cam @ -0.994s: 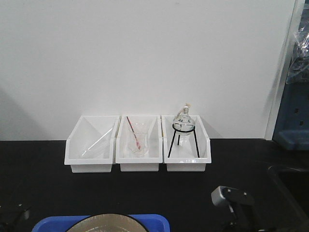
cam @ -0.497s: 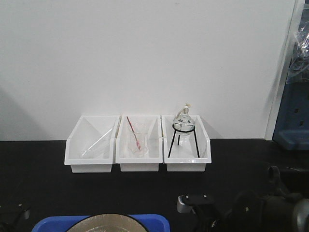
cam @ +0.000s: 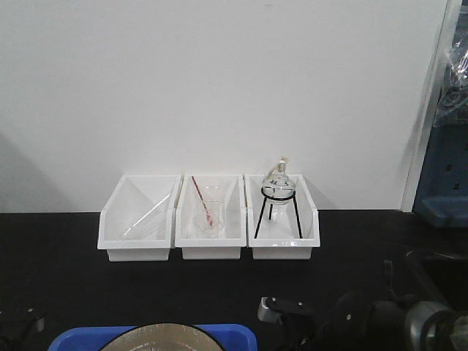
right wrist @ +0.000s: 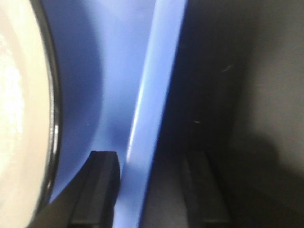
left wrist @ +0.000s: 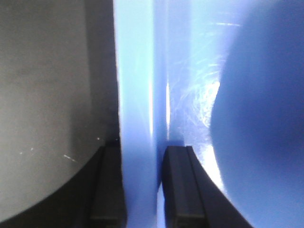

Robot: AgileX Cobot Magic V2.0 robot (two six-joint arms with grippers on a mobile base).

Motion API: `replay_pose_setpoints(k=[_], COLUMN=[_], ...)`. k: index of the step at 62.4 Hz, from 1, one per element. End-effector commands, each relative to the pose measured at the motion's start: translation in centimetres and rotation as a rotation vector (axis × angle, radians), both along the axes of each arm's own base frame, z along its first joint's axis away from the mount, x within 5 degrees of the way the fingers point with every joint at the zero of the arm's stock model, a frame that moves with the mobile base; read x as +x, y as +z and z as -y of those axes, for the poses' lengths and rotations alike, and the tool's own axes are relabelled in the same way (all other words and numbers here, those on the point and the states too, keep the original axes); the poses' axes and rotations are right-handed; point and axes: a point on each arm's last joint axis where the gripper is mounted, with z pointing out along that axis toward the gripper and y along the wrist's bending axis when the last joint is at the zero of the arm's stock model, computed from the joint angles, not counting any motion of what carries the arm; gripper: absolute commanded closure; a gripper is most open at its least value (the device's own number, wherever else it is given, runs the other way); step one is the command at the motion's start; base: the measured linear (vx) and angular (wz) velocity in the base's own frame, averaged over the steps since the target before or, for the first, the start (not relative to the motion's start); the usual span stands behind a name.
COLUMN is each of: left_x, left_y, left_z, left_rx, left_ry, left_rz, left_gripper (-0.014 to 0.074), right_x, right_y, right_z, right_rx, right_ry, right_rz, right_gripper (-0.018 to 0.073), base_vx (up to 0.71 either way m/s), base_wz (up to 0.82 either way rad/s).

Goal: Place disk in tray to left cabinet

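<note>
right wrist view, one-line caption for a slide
Right gripper straddles the rim of the blue tray, not yet closed, black-rimmed disk inside.

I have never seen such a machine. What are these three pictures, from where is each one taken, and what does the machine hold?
This is a robot with two arms. Each arm ends in a gripper, a clamp with two fingers. The wide picture looks forward from the robot over a black table. At the back stand three white plastic bins holding glassware. At the near edge lies a flat blue plastic tray, which carries a round tan plate with a black rim. The other two pictures come from cameras on the wrists, very close to the tray. The left gripper appears to be shut on the tray's raised rim, one finger on each side. The right gripper straddles the rim on the other side but is open: a gap shows beside the rim.
</note>
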Motion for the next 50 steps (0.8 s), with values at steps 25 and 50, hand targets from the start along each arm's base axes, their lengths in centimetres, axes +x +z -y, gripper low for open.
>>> replay_pose_setpoints(k=[25,50], left_x=[0.1,0.9], left_y=[0.0,3.3], left_z=[0.1,0.6], left_rx=[0.001,-0.049], left_ry=[-0.006,-0.004], left_rz=[-0.002,-0.027], left_gripper=[0.0603,0.0600], right_x=[-0.5,-0.1], right_y=[0.3,2.3], right_z=[-2.9,-0.9], right_rx=[0.021,0.053], right_ry=[0.022,-0.002], right_rz=[0.019,-0.011], right_gripper=[0.0574,0.0563], base_vx=[0.00,0.00], base_wz=[0.00,0.00])
